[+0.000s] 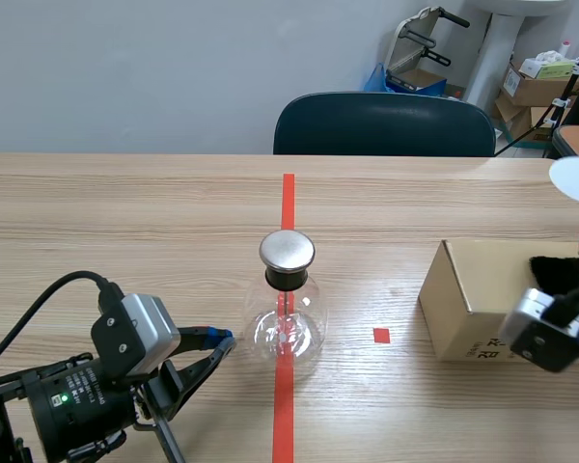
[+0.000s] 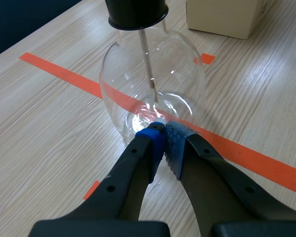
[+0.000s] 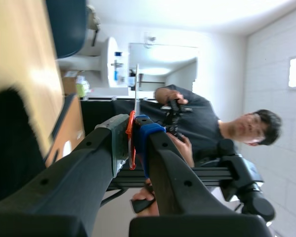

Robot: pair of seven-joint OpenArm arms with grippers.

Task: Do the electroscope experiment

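Left fingers together beside steel-capped glass flask

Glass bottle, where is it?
In the scene view the bottle stands mid-table on the red tape line, between the left claw and the box.

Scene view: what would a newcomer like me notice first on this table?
A round glass flask with a shiny metal cap stands on the red tape line at the table's middle. The left gripper, shut, points at the flask's base. By the cardboard box on the right, the right gripper is shut on a thin tool.
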